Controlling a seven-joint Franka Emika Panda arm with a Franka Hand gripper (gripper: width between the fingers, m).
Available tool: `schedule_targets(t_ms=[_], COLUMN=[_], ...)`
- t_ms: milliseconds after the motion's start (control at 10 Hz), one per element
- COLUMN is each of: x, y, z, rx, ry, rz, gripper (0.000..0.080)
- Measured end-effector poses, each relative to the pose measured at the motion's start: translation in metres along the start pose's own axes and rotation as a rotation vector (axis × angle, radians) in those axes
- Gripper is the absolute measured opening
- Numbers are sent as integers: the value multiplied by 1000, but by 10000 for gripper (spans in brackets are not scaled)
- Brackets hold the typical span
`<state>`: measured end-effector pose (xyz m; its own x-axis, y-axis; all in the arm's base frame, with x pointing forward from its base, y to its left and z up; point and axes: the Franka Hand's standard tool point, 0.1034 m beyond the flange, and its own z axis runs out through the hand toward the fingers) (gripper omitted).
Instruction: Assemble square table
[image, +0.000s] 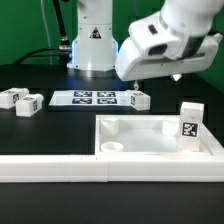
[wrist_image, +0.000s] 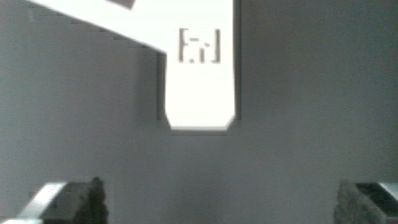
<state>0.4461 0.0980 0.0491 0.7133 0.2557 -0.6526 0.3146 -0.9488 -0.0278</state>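
My pincer (wrist_image: 222, 203) hangs wide open over the black surface (image: 40, 70), with nothing between its dark fingertips (wrist_image: 68, 200). In the wrist view a short chunky white plastic leg (wrist_image: 199, 80) bearing a black-white tag lies on the surface, clear of the fingertips. The white plastic square top (image: 150, 128) with its raised rim lies toward the exterior view's right, and an upright tagged leg (image: 190, 120) stands at its right part. Two more legs (image: 20, 100) lie close together at the exterior view's left.

White square top (image: 140, 140) lies flat, rim upward. One tagged leg (image: 190, 122) stands upright inside it; loose legs (image: 30, 103) lie beyond on the dark worktop (image: 55, 130).
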Motion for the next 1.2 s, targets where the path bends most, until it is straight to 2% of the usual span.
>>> schedule_targets(t_ms=[100, 300, 400, 600, 800, 1000, 1200], x=[5, 1, 7, 6, -6, -10, -10], y=[2, 2, 3, 5, 1, -1, 2], z=[4, 8, 7, 9, 31, 49, 51], rx=[2, 11, 8, 12, 20, 18, 23], ry=[-41, -164, -145, -148, -180, -176, -180], rz=[14, 17, 18, 20, 25, 23, 28], gripper=[649, 649, 649, 649, 649, 649, 649])
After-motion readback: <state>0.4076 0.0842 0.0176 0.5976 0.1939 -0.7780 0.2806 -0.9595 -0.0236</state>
